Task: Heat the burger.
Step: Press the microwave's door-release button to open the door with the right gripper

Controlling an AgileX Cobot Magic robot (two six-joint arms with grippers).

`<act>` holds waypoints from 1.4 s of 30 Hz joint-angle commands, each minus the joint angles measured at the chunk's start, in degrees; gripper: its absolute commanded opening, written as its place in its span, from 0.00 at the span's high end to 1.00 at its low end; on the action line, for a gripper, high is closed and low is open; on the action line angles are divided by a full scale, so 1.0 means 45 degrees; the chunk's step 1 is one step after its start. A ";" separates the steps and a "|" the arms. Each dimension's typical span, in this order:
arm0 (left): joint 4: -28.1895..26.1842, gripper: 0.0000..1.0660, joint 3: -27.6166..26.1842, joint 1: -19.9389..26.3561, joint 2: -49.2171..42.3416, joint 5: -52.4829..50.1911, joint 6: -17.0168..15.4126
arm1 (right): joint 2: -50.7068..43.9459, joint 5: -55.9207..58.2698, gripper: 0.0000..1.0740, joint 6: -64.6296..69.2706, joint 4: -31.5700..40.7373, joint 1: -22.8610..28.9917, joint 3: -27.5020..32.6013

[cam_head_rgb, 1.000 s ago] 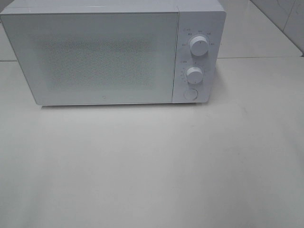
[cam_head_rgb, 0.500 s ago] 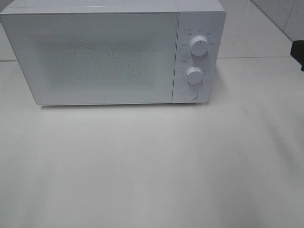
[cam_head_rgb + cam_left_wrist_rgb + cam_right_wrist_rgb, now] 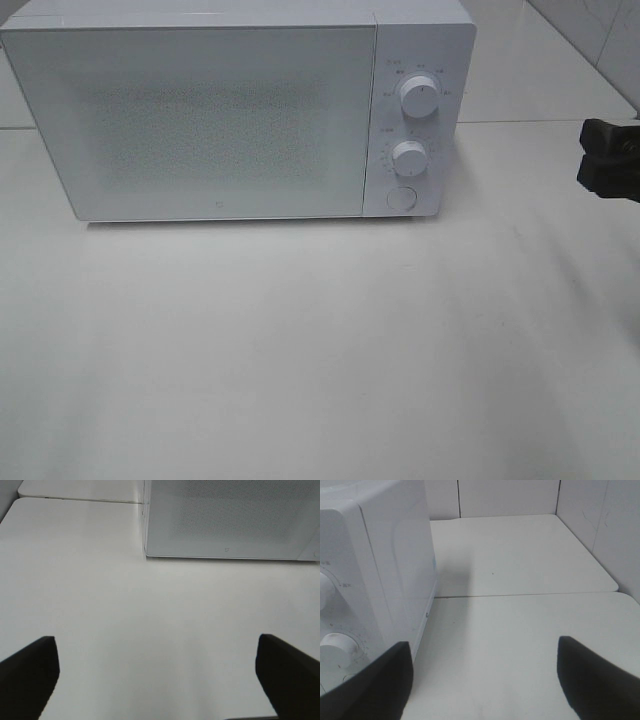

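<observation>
The white table [image 3: 320,350] fills most of what I see, and at its back stands the white microwave [image 3: 250,110], its speckled door [image 3: 190,125] shut flat. On the panel right of the door sit the upper knob [image 3: 419,97], the lower knob [image 3: 409,156] and, beneath them, the round button [image 3: 400,198]. The burger shows in none of my views, so I cannot tell how it looks or where it is. My left pincer [image 3: 157,677] hangs released over bare table in front of the door, jaws wide, holding nothing. My right pincer [image 3: 590,155] is spread wide and empty too, out beside the microwave's knob end. A second ago the high view held no trace of it, and half a second ago only a dark sliver at the right edge; now a single black part of it juts in there. The microwave has not moved
</observation>
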 commanded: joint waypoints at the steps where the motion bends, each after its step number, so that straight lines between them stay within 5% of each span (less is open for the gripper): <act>1: -0.0013 0.06 0.0038 0.0064 -0.0038 -0.0115 0.0000 | 0.0458 -0.0764 0.29 -0.0560 0.0764 0.0458 0.0025; 21: -0.0013 0.06 0.0038 0.0064 -0.0038 -0.0115 0.0000 | 0.4011 -0.4023 0.29 -0.2266 0.6252 0.7079 -0.0420; 30: -0.0013 0.06 0.0038 0.0064 -0.0038 -0.0115 0.0000 | 0.4278 -0.4023 0.29 -0.1999 0.6646 0.7499 -0.0598; 42: -0.0013 0.06 0.0038 0.0064 -0.0038 -0.0115 0.0000 | 0.4278 -0.3934 0.40 0.3998 0.6595 0.7499 -0.0598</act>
